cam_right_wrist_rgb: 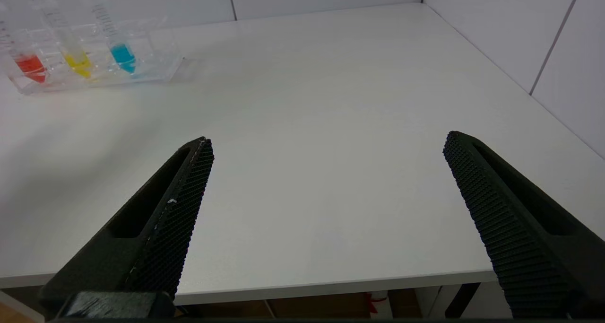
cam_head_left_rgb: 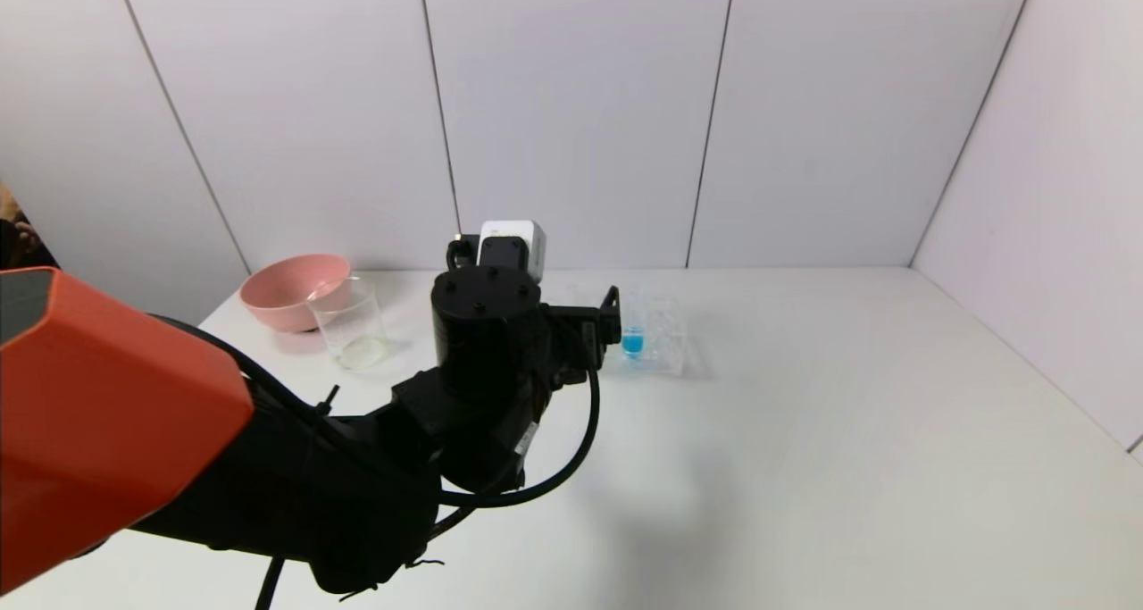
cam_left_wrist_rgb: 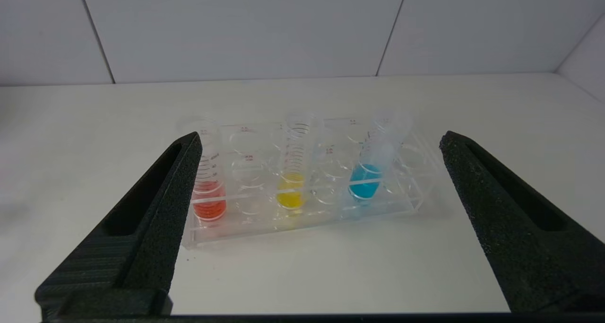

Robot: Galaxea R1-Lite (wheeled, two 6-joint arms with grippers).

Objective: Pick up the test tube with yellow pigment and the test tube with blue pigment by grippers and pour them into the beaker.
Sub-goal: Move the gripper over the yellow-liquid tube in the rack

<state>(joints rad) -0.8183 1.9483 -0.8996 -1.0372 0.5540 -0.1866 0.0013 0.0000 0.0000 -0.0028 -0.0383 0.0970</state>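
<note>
Your surface (cam_head_left_rgb: 804, 431) carries everything, and the left arm reaches across its middle toward the rack (cam_left_wrist_rgb: 302, 209) at 12 o'clock. The bowl (cam_head_left_rgb: 290, 290) sits at about 10 o'clock from the arm's wrist, with the beaker (cam_head_left_rgb: 353, 324) just beside it on the near side, well apart from the rack.

The left pincer (cam_left_wrist_rgb: 319, 145) is spread wide, facing the rack and not yet touching it. Its left finger overlaps the red tube (cam_left_wrist_rgb: 209, 171) in the wrist view, so if you close from here you risk catching the wrong tube or shoving the light rack along the surface.

The right pincer (cam_right_wrist_rgb: 328, 145) is also wide apart and holding nothing, near the front edge of the surface, with the rack far off at its 10 o'clock.

The yellow tube (cam_left_wrist_rgb: 294, 171) stands in the rack's middle, the blue tube (cam_left_wrist_rgb: 375, 164) next along on the right and leaning. A lean like that could make the tube jam in its hole as you lift, dragging the rack up with it. The tubes look slick and thin, so an off-centre squeeze could let one slip or tilt and spill pigment before the beaker.
</note>
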